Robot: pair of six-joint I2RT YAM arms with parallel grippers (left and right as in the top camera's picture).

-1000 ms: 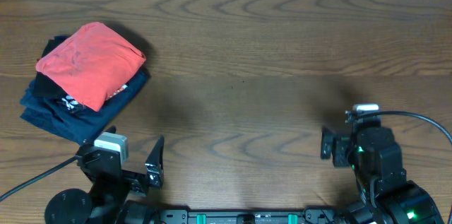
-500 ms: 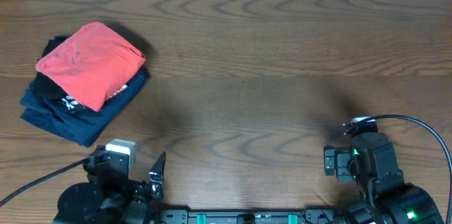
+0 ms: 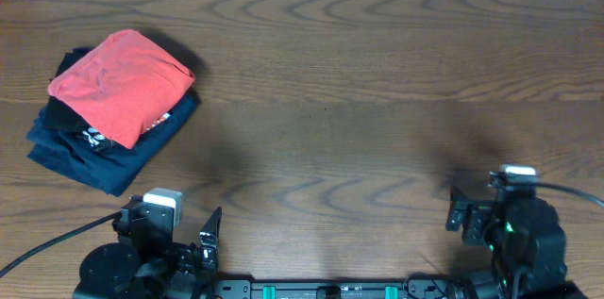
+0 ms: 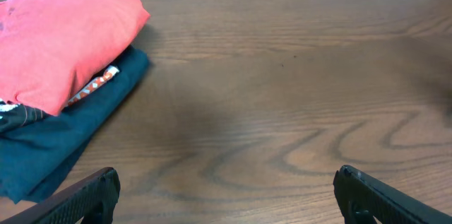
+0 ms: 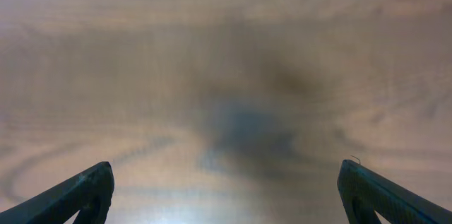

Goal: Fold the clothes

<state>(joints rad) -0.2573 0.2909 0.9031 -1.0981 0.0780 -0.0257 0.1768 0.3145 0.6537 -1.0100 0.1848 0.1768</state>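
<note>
The coral-red T-shirt [image 3: 121, 84] lies folded on top of a pile at the table's far left; it also shows in the left wrist view [image 4: 60, 37] at top left. My left gripper [image 3: 209, 231] is open and empty at the table's front edge, well right of and nearer than the pile; its fingers [image 4: 85, 194] stand wide apart over bare wood. My right gripper [image 3: 458, 216] is open and empty at the front right, and its fingers [image 5: 81, 192] hang over bare wood.
Under the shirt lie a black garment with white logos [image 3: 90, 137] and a navy folded garment [image 3: 104, 162], the navy one also in the left wrist view [image 4: 63, 136]. The wooden table [image 3: 330, 101] stretches right of the pile.
Both arms have drawn back toward the front edge. The right gripper has moved down and to the right. The pile has not moved.
</note>
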